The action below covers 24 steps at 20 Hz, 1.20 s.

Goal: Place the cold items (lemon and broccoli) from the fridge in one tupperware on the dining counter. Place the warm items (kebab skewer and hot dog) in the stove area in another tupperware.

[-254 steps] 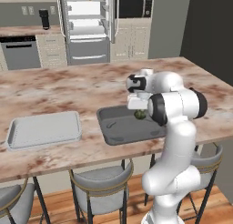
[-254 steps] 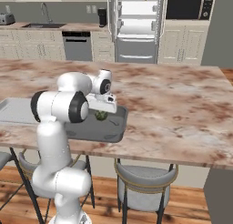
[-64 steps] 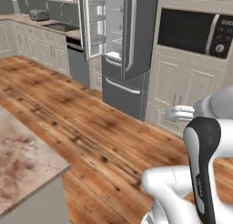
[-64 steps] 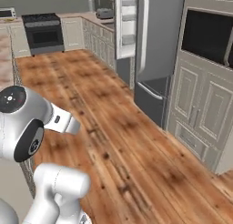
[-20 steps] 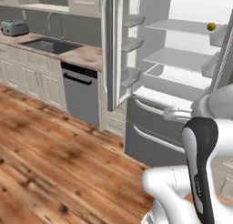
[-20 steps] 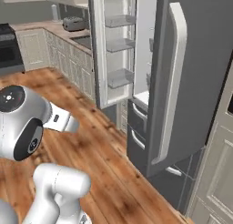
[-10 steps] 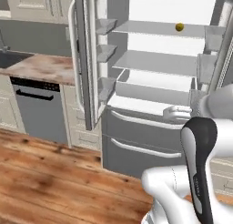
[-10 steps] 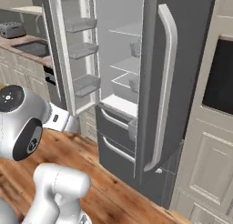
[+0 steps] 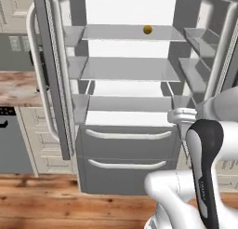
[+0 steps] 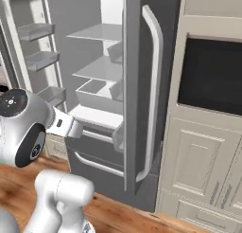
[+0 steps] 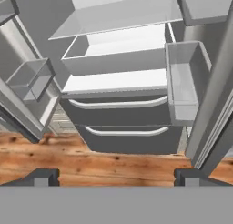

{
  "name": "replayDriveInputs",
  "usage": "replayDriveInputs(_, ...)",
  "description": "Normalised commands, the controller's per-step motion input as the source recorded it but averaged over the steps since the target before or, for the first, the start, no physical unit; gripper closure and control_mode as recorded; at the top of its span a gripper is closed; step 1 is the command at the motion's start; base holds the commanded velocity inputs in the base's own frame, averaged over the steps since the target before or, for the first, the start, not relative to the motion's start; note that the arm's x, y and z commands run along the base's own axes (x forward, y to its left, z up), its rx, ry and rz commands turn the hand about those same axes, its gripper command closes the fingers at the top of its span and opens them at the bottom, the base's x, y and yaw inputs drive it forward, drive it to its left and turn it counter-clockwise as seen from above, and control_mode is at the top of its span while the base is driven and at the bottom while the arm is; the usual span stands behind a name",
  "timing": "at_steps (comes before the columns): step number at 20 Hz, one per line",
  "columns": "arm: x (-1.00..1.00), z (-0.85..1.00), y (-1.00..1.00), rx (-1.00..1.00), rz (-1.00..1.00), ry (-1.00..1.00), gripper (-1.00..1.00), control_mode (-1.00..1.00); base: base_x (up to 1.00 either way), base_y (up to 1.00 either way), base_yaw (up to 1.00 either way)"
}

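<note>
Wooden plank flooring (image 9: 37,200) runs up to the fridge (image 9: 130,144), whose two doors stand swung wide, showing white shelves above two grey drawers. From the left base view the lemon (image 9: 148,30) sits alone on the top shelf (image 9: 130,33), toward its right end and back from the front edge; the hand view looks lower, at the middle shelves, the drawers and clear door bins (image 11: 184,82) on either side, with no fruit in its frame. The right base view catches the right door edge-on with its long bar handle (image 10: 153,85), and beside it cream cabinets holding a dark wall oven (image 10: 210,76). The hand (image 11: 116,175) is spread fully wide and holds nothing, its fingertips (image 11: 43,176) over the floor before the drawers.
</note>
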Motion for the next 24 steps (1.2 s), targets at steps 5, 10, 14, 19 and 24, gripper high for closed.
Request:
replayDriveInputs(5,0.0,0.0,0.0,0.0,0.0,0.0,-1.0,1.0,0.18,0.53,-0.38)
replayDriveInputs(10,0.0,0.0,0.0,0.0,0.0,0.0,-1.0,1.0,0.16,0.46,-0.25)
replayDriveInputs(14,0.0,0.0,0.0,0.0,0.0,0.0,-1.0,1.0,0.21,0.11,0.0)
replayDriveInputs(19,0.0,0.0,0.0,0.0,0.0,0.0,-1.0,1.0,0.64,0.25,0.0)
replayDriveInputs(24,0.0,0.0,0.0,0.0,0.0,0.0,-1.0,1.0,0.67,0.28,-0.01)
